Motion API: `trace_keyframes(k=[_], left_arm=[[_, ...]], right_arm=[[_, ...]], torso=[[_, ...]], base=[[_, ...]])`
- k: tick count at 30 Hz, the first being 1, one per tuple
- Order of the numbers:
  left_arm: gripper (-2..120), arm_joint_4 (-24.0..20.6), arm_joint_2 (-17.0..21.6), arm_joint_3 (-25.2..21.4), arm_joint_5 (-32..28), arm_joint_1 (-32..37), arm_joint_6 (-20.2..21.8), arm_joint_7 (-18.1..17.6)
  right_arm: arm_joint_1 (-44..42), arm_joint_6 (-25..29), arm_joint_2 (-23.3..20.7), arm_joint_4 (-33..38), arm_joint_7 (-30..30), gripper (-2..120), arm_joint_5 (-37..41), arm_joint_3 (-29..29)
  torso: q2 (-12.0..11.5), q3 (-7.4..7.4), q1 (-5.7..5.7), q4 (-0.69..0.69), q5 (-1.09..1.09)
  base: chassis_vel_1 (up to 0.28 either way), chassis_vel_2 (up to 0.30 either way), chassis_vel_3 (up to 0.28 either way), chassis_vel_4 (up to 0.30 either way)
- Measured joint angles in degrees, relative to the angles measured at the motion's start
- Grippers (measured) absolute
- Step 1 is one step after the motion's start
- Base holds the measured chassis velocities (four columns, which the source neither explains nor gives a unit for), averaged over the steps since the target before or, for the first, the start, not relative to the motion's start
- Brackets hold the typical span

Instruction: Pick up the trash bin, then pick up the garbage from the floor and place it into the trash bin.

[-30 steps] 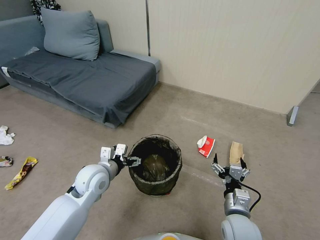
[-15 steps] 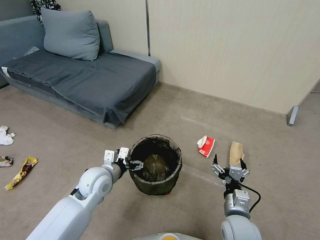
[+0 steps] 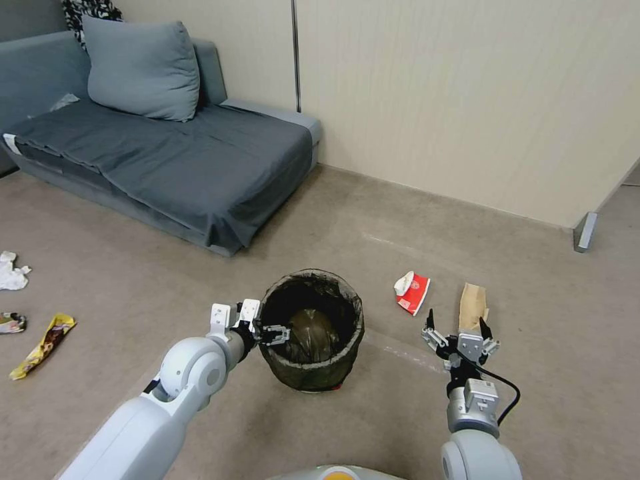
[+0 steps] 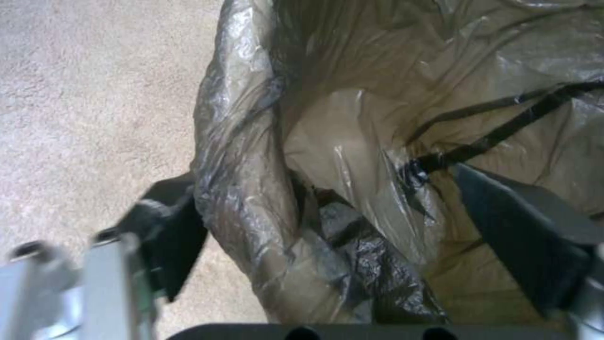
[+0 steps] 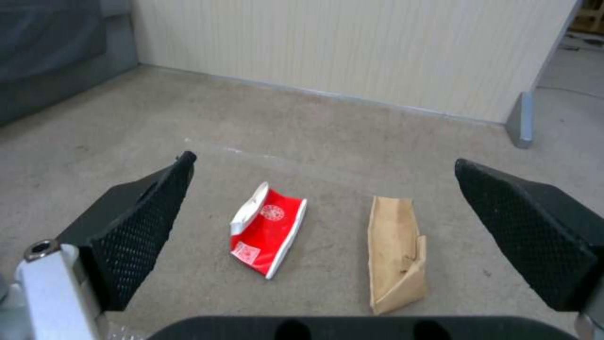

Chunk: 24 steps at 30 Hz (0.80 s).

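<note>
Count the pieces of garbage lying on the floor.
5: red-and-white carton and tan paper bag right of the trash bin; white tissue, colourful wrapper and yellow wrapper far left. More may lie out of frame.

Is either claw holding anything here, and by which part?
Nothing is gripped yet. The left claw straddles the trash bin rim, one finger outside, one inside, still apart. The right claw is open and empty.
</note>
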Motion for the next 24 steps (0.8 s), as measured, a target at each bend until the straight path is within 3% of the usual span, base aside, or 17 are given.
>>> trace_keyframes(k=[6, 13, 18, 21, 24], left_arm=[[66, 0.22, -0.10, -0.29, -0.47, 0.02, 0.00, 0.36], [35, 0.57, -0.58, -0.62, -1.14, -0.13, 0.00, 0.37], [23, 0.57, -0.67, -0.62, -1.06, -0.09, 0.01, 0.29], [7, 0.58, -0.66, -0.64, -1.07, -0.08, 0.01, -0.11], [1, 0.60, -0.64, -0.67, -1.22, -0.09, 0.01, -0.29]], right_arm=[[0.13, -0.12, 0.00, -0.05, 0.02, 100, 0.00, 0.02], [0.15, -0.19, 0.00, -0.10, 0.15, 100, -0.01, 0.08], [0.09, -0.19, 0.00, -0.12, 0.19, 100, -0.01, 0.10], [0.08, -0.19, 0.00, -0.12, 0.23, 100, 0.01, 0.10], [0.14, -0.19, 0.00, -0.12, 0.27, 100, 0.01, 0.09]], torso=[[0.00, 0.00, 0.00, 0.00, 0.00], [0.00, 0.00, 0.00, 0.00, -0.01], [0.00, 0.00, 0.00, 0.00, -0.01], [0.00, 0.00, 0.00, 0.00, -0.01], [0.00, 0.00, 0.00, -0.01, -0.01]], base=[[0.000, 0.000, 0.000, 0.000], [0.000, 0.000, 0.000, 0.000], [0.000, 0.000, 0.000, 0.000], [0.000, 0.000, 0.000, 0.000], [0.000, 0.000, 0.000, 0.000]])
